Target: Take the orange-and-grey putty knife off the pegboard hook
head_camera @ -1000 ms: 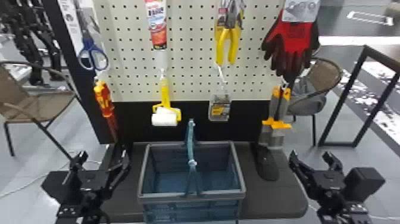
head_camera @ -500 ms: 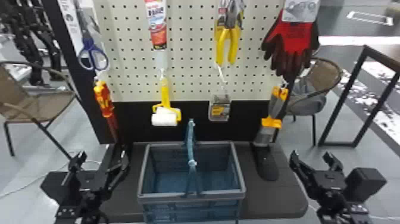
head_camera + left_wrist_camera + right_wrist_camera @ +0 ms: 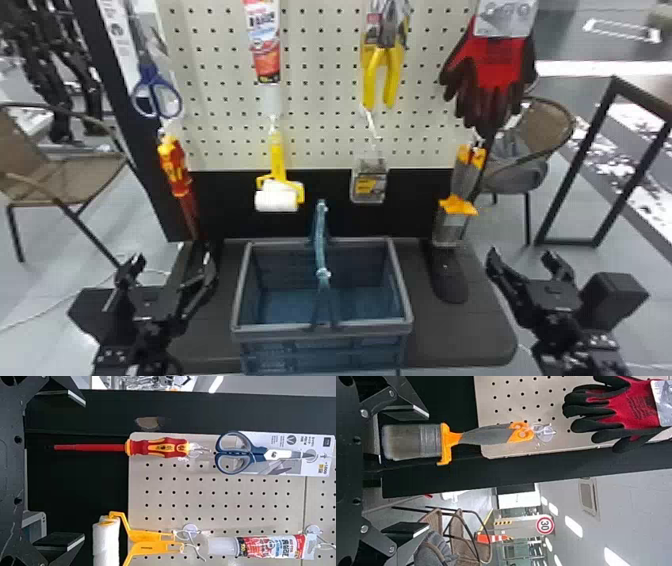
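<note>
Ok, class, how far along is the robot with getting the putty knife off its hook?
Done: nothing visible yet; the putty knife still hangs from its hook on the board.
In hand: nothing; the left gripper and right gripper are both open and empty.
Left: the whole job, gripping the knife and freeing it from the hook.

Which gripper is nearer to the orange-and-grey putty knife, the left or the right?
Right. In the head view, the right gripper is below and to the right of the putty knife; the left gripper is farther, left of the basket.
</note>
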